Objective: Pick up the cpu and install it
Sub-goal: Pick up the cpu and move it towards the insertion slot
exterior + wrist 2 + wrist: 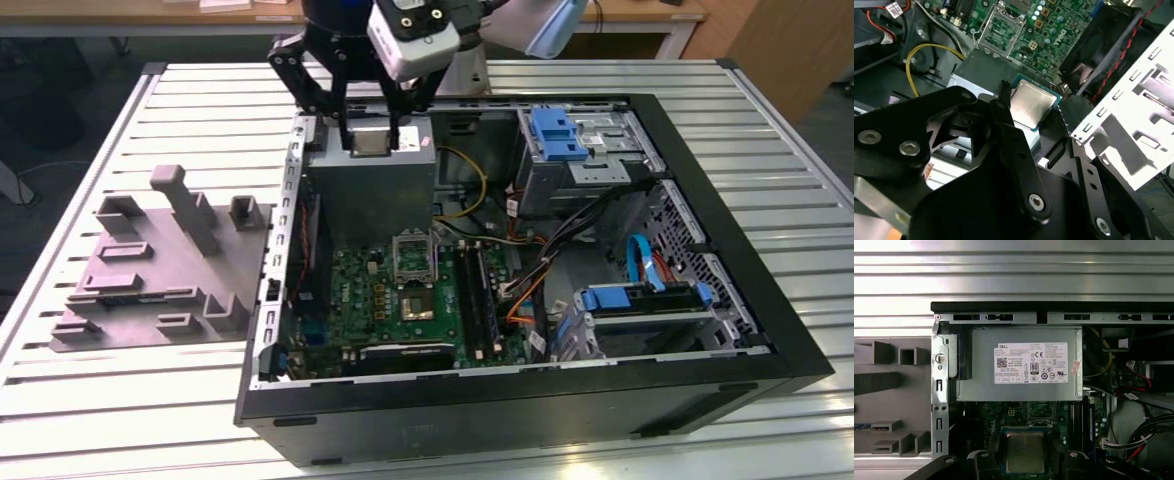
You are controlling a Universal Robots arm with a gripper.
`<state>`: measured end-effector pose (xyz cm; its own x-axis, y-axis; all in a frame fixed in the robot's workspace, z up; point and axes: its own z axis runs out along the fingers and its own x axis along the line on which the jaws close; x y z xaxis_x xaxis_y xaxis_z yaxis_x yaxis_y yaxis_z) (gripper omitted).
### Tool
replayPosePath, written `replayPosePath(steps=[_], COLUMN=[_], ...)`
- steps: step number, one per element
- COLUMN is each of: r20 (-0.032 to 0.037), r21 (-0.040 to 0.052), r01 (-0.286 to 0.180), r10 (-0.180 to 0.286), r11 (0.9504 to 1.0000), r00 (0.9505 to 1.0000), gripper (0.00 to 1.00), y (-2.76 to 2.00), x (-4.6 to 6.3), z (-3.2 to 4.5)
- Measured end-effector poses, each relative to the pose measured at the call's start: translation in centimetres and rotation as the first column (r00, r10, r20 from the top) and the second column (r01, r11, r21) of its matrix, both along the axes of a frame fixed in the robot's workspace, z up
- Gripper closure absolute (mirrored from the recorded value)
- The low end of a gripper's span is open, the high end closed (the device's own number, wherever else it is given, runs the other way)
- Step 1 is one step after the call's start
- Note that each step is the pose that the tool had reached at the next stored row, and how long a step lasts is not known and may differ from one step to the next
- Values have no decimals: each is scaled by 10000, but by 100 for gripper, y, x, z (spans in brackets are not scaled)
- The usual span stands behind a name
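The arm is coming down from above the computer case (pixel 534 400), with its black gripper (pixel 371 132) pointing down over the grey power supply (pixel 367 190) at one end of the case. The claw is closing narrowly on the cpu (pixel 370 142). In the second wrist view its fingers (pixel 1004 112) are pressing opposite edges of the chip (pixel 1030 105), which is lying flat with its silver top facing up. The cpu is hanging above the power supply inside the case, well apart from the socket (pixel 414 255).

Counting from the exterior view's left: one grey plastic fixture (pixel 147 270) with upright blocks is sitting just beside the case. One green motherboard (pixel 367 290) is lying on the case floor and carrying the one silver-framed socket. One yellow cable (pixel 467 185) is looping beside the power supply. Two blue drive brackets (pixel 558 133) (pixel 641 297) are sitting along the case's other side.

A pale slatted metal table (pixel 134 420) is bearing both the case and the fixture. Beyond the case, a wooden desk (pixel 641 12) is standing over a dark floor (pixel 54 120).
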<state>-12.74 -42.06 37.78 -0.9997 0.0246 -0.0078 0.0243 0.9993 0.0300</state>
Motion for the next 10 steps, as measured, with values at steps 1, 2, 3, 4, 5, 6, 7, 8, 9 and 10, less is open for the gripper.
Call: replayPosePath(steps=[1, 2, 3, 4, 5, 6, 7, 8, 9, 10], r20=[0, 0, -1, -2, -1, -1, -1, -1, -1, -1], r21=[1, 0, -1, -2, -6, -12, -16, -19, -19, -20], r01=[0, 0, 0, 1, 1, 0, 0, 0, 0, 1], r10=[0, 0, 0, -1, -1, 0, 0, 0, 0, -1], r11=[10000, 10000, 10000, 10000, 10000, 10000, 10000, 10000, 10000, 10000], r00=[10000, 10000, 10000, 10000, 10000, 10000, 10000, 10000, 10000, 10000], gripper=[53, 53, 53, 53, 53, 53, 53, 53, 53, 53], y=[-1, -1, -2, -3, -6, -14, -25, -40, -58, -81], x=[9, 14, 18, 19, 20, 20, 21, 21, 21, 21], z=[-2, -3, -3, -3, -4, -4, -4, -4, -4, -5])
